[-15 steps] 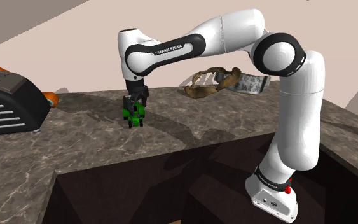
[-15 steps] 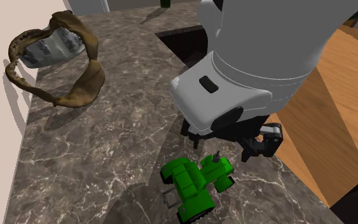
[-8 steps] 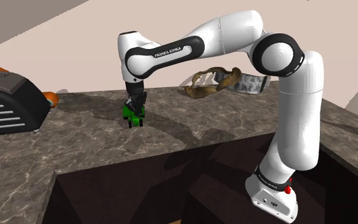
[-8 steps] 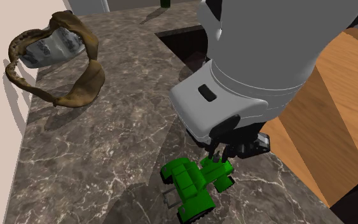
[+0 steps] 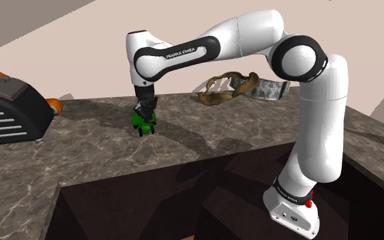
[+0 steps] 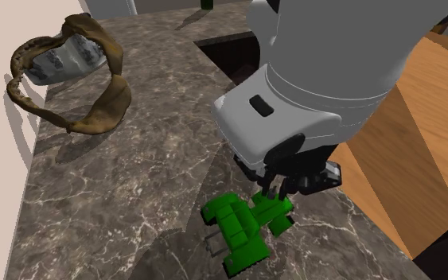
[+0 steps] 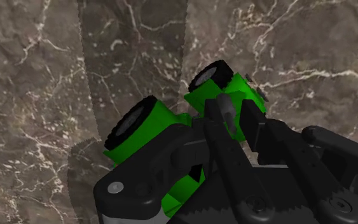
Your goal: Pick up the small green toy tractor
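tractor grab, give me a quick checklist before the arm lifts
1. Gripper shut on the green tractor: ok, its fingers clasp a small grey part on top.
2. Hold on the body: not ok, the green body sits outside the fingers, so it may swing.
3. Wheels off the counter: cannot tell.
4. Neighbours clear: ok, the brown curved object lies well apart, by the wall.

The only lettering I could read was "FRANKA EMIKA", white on the dark band of my forearm (image 5: 178,55).
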`<state>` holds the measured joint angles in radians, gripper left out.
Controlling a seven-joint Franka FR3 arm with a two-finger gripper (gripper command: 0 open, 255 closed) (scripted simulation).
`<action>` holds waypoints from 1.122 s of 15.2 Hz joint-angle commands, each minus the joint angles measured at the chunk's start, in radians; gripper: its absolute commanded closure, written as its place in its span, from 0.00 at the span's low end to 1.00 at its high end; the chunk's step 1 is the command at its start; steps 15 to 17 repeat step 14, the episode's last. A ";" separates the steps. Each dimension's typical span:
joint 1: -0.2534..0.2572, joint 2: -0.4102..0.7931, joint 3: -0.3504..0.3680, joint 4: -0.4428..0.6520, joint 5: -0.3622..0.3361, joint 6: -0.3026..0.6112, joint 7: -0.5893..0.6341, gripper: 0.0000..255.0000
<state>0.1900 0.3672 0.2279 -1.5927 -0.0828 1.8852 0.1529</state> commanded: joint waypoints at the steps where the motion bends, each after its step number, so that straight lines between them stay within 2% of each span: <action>1: 0.000 -0.007 0.001 0.019 0.002 -0.025 -0.002 1.00; 12: 0.003 -0.022 0.004 0.145 0.007 -0.166 -0.006 1.00; 17: 0.003 -0.022 0.004 0.147 0.007 -0.168 -0.006 1.00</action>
